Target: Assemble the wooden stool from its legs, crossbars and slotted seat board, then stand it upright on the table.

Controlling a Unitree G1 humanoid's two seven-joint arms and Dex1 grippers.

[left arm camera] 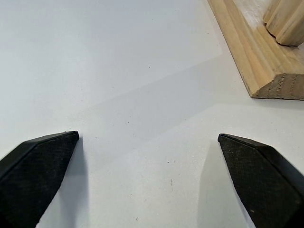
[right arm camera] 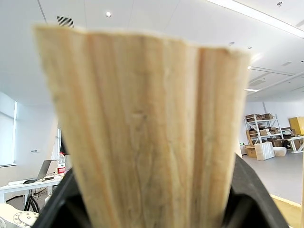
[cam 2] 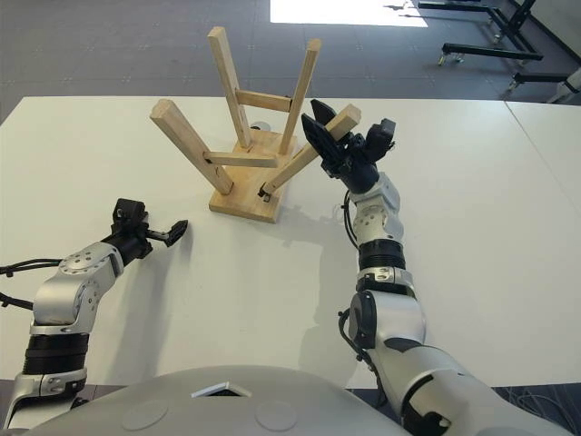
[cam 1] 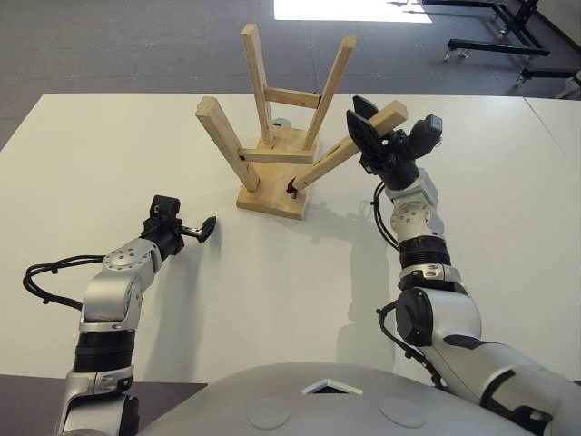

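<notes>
Black wheeled frames (cam 1: 495,45) stand beyond the white table (cam 1: 272,300). Mid-table, the pale wooden stool (cam 1: 272,186) rests upside down, legs up. Right gripper (cam 1: 368,123) clasps one leg (cam 1: 340,154) at its tip; left gripper (cam 1: 204,227) gapes nearby.

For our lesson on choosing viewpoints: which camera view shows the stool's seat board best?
The left eye view: the seat board shows almost whole on the table, legs pointing up. The right eye view shows the same. The left wrist view catches one corner of it; the right wrist view faces a leg instead.
</notes>
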